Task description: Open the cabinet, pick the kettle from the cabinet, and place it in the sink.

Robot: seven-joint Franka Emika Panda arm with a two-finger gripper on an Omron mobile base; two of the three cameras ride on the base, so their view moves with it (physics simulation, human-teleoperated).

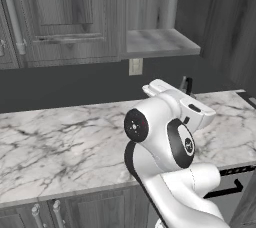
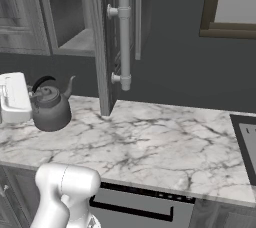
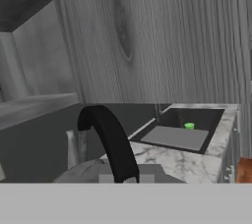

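The cabinet stands open: its door with the long silver bar handle swings out over the counter, and the pale shelf inside is bare. The grey kettle is low over the white marble counter, just left of the open door. My gripper is at the kettle's left, shut on the dark arched handle, which rises at the bottom middle of the hand view. I cannot tell whether the kettle's base touches the counter. Beyond it lies the black sink with its grey insert panel.
A bright green cup sits in the sink. A closed wall cabinet hangs left of the open one. A wall outlet is below the shelf. The sink borders the counter on the right, under a framed window.
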